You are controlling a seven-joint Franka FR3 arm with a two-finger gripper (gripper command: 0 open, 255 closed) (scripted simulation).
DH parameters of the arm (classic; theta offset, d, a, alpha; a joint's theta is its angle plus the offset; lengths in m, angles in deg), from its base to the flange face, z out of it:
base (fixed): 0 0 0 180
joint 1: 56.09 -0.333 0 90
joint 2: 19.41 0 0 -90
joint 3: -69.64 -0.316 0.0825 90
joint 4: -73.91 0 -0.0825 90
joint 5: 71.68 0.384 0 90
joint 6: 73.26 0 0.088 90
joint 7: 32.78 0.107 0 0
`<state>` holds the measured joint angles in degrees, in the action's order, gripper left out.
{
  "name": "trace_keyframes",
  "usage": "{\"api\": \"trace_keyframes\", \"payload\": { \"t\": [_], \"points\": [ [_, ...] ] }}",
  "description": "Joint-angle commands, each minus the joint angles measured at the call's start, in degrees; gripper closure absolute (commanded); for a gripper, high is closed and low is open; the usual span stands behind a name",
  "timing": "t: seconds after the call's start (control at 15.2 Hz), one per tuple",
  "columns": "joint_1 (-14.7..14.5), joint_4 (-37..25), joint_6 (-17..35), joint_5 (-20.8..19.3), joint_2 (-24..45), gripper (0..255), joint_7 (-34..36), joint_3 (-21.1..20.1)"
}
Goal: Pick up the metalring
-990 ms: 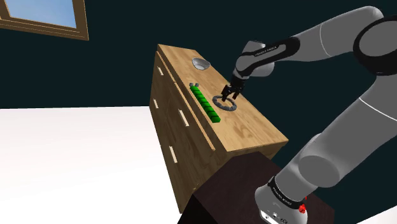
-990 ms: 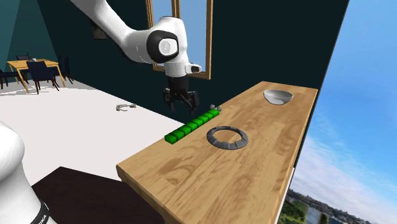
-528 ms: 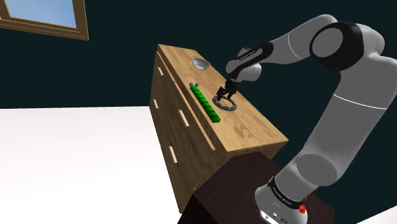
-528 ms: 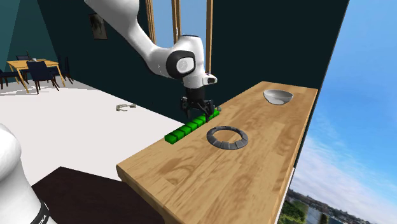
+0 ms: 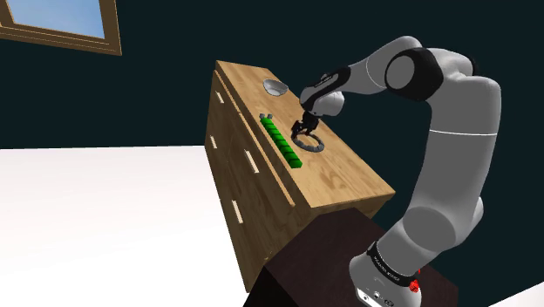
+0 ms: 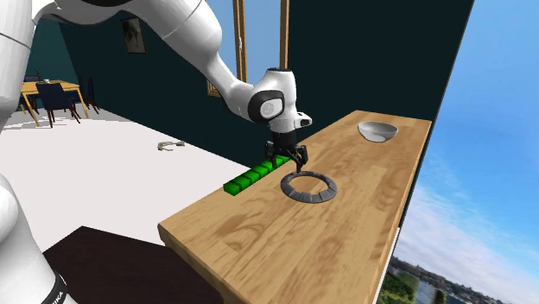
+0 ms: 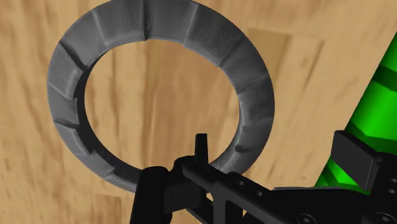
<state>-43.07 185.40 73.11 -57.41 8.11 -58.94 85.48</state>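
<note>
**Though the fingers stand over the ring, nothing is gripped yet**

Where the wrist view looks down the hand, the gripper (image 7: 254, 170) has its black fingers set apart along the lower edge of the frame, and they clasp nothing. The near arc of the grey metalring (image 7: 253, 95) crosses the gap between them. The ring lies flat on the wooden top (image 7: 159, 95) in the upper middle of that frame. A bright green row of blocks (image 7: 375, 108) cuts in at the right edge, just beside the ring.

I judge the step in hand to be the last of the approach, before the grasp. The next move calls for a short descent that puts one finger inside the hole and the other outside the band. The fingers would then close on the band and lift, without nudging the green row.

The wrist view gives the line-up of band and fingers but not their height. The second exterior view supplies that: at frame centre the tips hang just over the ring's upper-left edge, though I cannot tell whether they touch it. The shoulder view adds the wider layout. The ring sits in the upper middle of the frame, right of the green row, and farther off a grey bowl (image 5: 275, 86) rests near the top.
</note>
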Motion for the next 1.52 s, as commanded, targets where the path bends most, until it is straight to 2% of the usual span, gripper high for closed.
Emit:
{"api": "trace_keyframes", "payload": {
  "t": [0.0, 0.4, 0.46, 1.06, 1.45],
  "points": [
    [0.69, -0.45, 1.07, 0.75, 1.44, 0, -0.82, -0.48],
    [1.41, -0.61, 3.52, 1.92, 4.06, 0, -1.68, -1.46],
    [1.41, -0.34, 3.63, 1.93, 3.92, 255, -1.73, -1.46],
    [1.41, -0.61, 3.51, 1.92, 4.06, 255, -1.68, -1.46],
    [0.48, -0.46, 0.29, 0.38, 0.65, 255, -0.55, -0.18]
  ]
}}
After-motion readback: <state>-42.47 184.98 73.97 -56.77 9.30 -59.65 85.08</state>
